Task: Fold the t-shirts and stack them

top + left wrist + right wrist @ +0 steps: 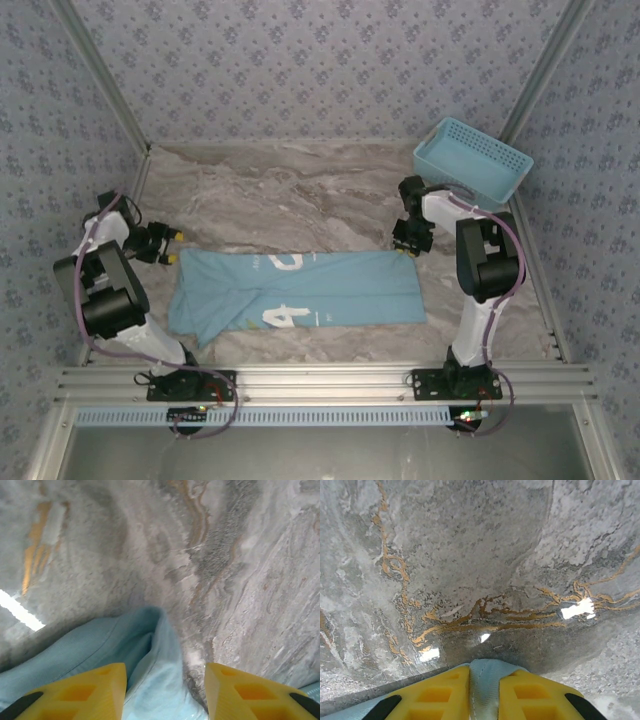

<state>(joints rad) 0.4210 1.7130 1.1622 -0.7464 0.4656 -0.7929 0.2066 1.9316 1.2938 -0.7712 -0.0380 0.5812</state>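
on my far left the left claw [168,246] sits low by the left edge of the worktop [300,190], just beside the far left corner of the t-shirt [300,290]. through its wrist camera i see its yellow fingers [90,690] spread wide apart, with a rumpled fold of the sky-blue cloth lying between them; i cannot tell if either finger touches it. the shirt itself lies flat along the near half of the worktop, stretched left to right between the two arms, folded into a long band with white lettering [283,316] showing, and its left end is creased and bunched. at the shirt's far right corner the right claw [408,243] is down on the cloth. in its wrist view the fingers [435,695] are drawn close together, pinching a narrow strip of the blue fabric between them. beyond it, in the far right corner of the worktop, stands a light-blue lattice basket [472,160], well apart from the shirt.
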